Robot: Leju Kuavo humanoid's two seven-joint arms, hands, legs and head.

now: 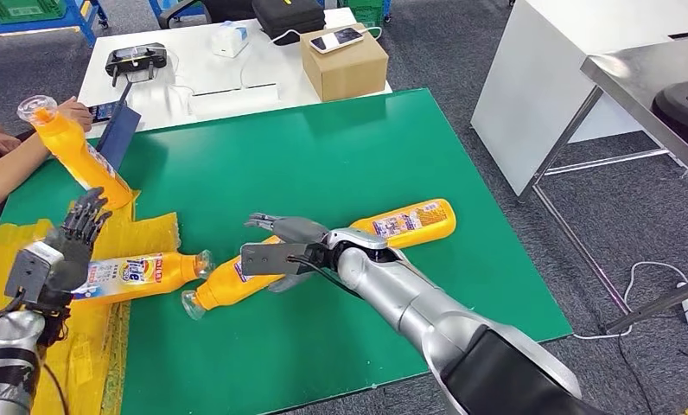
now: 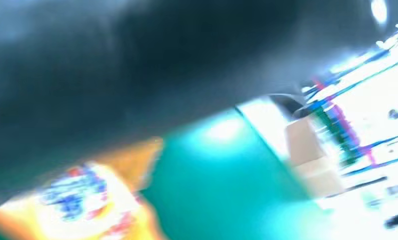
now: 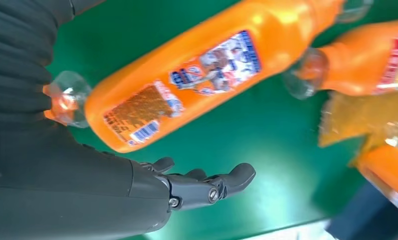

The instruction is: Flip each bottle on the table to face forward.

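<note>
Right hand point(image 1: 282, 245) hovers with fingers point(image 3: 222, 182) spread wide, holding nothing, over the middle orange bottle point(image 1: 232, 284) lying on the green surface point(image 1: 340, 156). At 9 o'clock, left hand point(image 1: 64, 246) is above another bottle point(image 1: 142, 275); I cannot tell its finger spread.

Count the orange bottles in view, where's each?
4. One bottle standing at the table's far left; one lying on the yellow bag by the left hand; one under the right hand; one lying beyond the right arm.
</note>
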